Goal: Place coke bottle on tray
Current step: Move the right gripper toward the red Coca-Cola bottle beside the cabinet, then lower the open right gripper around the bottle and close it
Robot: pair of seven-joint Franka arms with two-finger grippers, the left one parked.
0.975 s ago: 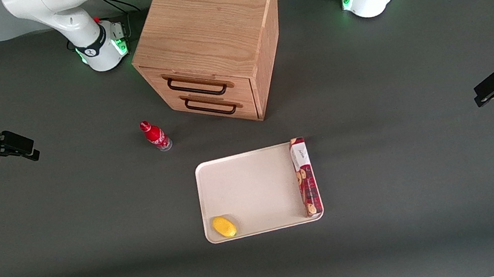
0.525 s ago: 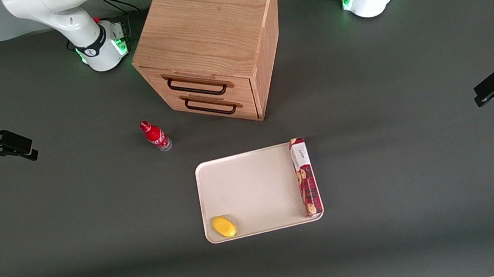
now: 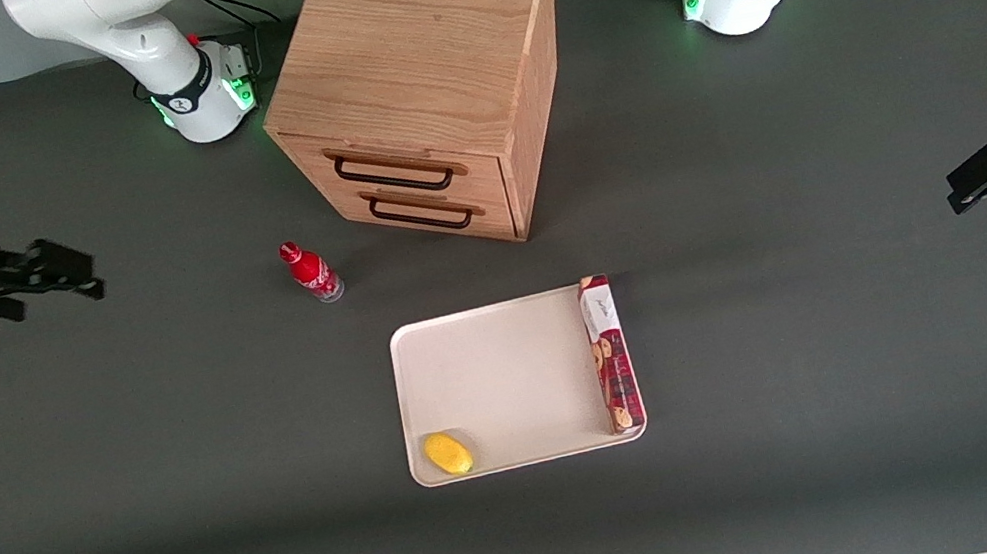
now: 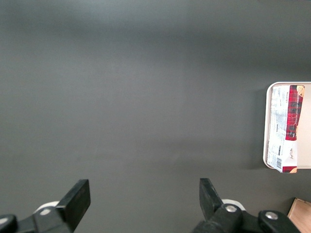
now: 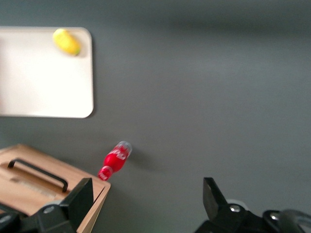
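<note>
One small coke bottle (image 3: pixel 311 272) stands on the dark tabletop (image 3: pixel 174 425) in the front view. It is in front of the wooden drawer cabinet (image 3: pixel 419 87), a bit toward the working arm's end, and farther from the camera than the tray (image 3: pixel 488 359). It does not touch the tray. The tray holds a yellow lemon (image 3: pixel 448 454) in one corner and a long red biscuit box (image 3: pixel 610 353) along one edge. The gripper (image 3: pixel 61 272) hangs over the tabletop, well apart from the bottle, with nothing in it.

The left wrist view shows only the tray end with the biscuit box and a corner of the cabinet.

From the right wrist view, the gripper's fingers (image 5: pixel 77 201) are spread wide. The bottle (image 5: pixel 114 160) is red with a red cap, white writing and a clear base. It looks thin and light, so I think a bump from one finger could tip it over and let it roll.
</note>
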